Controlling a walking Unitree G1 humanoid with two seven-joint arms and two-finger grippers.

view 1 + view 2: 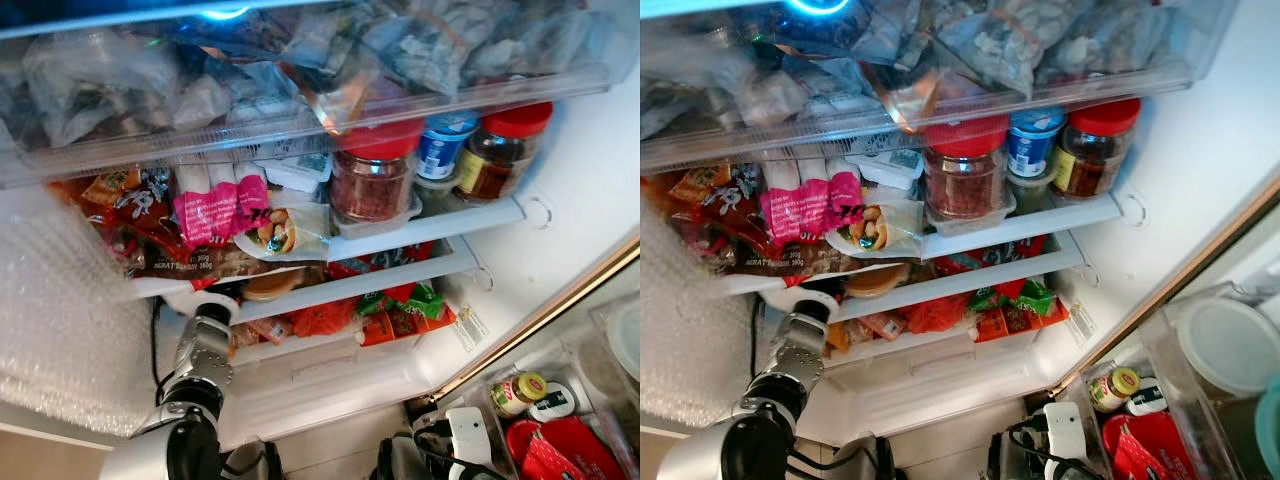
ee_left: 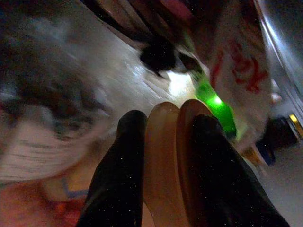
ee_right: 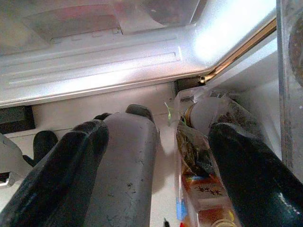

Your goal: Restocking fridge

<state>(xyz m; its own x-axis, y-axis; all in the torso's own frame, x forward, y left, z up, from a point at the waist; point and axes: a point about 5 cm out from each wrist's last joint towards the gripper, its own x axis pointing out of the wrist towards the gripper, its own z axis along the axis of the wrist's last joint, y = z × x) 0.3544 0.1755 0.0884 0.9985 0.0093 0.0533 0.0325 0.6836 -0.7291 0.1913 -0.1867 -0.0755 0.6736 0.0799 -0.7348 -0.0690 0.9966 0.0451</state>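
Open white fridge interior (image 1: 580, 190), packed: the clear top drawer (image 1: 300, 130) holds crumpled plastic bags of food. The white shelf below it (image 1: 440, 225) carries, right to left, a red-lidded brown jar (image 1: 500, 150), a blue-and-white tub (image 1: 442, 143), a big red-lidded clear jar of reddish flakes (image 1: 373, 178), then pink-and-white sachets (image 1: 220, 205) and soft snack packs. The next shelf holds flat red and green packets (image 1: 400, 310). The clear door bin (image 1: 560, 420) has a small yellow-lidded jar (image 1: 520, 390) and red packs. Left arm reaches into the low shelf; left gripper (image 2: 161, 156) has its fingers pressed onto two thin tan discs (image 2: 173, 142), likely stiff, light and slick, so grip mid-face. Right gripper (image 3: 156, 165) is spread, low by the fridge base, with a clear plastic packet of dark dried food with a red label (image 3: 199, 170) lying between the fingers, not pinched. It reads soft, crinkly and light: grip the body, not the film edge.
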